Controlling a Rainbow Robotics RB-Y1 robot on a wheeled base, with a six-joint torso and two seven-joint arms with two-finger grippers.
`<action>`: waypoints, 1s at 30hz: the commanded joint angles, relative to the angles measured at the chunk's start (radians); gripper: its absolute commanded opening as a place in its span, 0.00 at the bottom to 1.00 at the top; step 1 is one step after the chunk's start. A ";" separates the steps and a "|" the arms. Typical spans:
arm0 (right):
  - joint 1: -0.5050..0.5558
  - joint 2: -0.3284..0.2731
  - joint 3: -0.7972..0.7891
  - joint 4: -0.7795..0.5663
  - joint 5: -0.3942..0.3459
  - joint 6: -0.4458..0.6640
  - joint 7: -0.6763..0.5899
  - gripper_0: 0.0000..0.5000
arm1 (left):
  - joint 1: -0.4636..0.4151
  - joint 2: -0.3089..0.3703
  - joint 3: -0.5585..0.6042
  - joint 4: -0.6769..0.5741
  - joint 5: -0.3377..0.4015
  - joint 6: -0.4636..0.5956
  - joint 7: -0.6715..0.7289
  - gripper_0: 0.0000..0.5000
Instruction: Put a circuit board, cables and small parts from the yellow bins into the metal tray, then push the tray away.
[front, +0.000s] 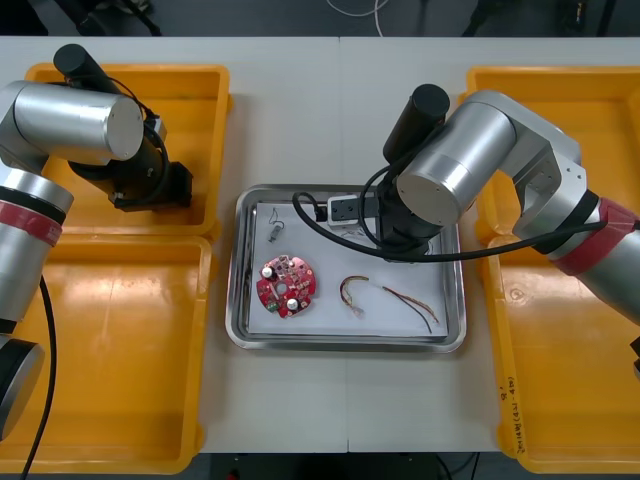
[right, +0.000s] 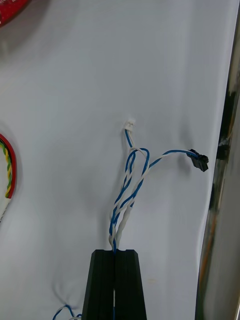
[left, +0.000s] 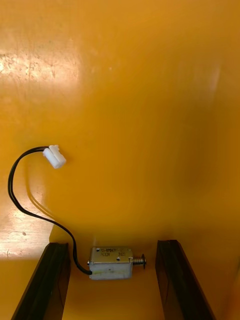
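Observation:
The metal tray (front: 240, 300), white inside, holds a round red circuit board (front: 288, 283), a red and yellow cable (front: 385, 295) and a small metal part (front: 275, 230). My right arm reaches over the tray's far right part. In the right wrist view my right gripper (right: 115, 254) is shut on a twisted blue and white cable (right: 131, 182), which lies on the white tray floor beside the rim (right: 222, 200). My left gripper (left: 112, 245) is down in the far left yellow bin (front: 215, 100). It stands open around a small metal part (left: 111, 262) with a black lead and white plug (left: 54, 156).
Two yellow bins (front: 100, 350) stand on the left and two more (front: 570, 350) on the right. The circuit board's edge (right: 10, 10) and the red and yellow cable (right: 7, 170) lie left of the held cable. Bare table lies beyond the tray's far edge.

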 joint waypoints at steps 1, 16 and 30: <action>-0.028 0.006 0.022 -0.006 0.011 -0.029 0.023 0.00 | 0.021 0.033 -0.012 -0.024 0.004 -0.014 -0.028 1.00; -0.025 0.008 0.022 -0.006 0.019 -0.018 0.003 1.00 | 0.021 0.034 -0.012 -0.025 0.009 -0.019 -0.031 0.00; -0.029 0.009 -0.019 -0.051 0.025 0.056 -0.026 1.00 | 0.021 0.056 0.102 -0.251 -0.011 0.227 -0.037 0.00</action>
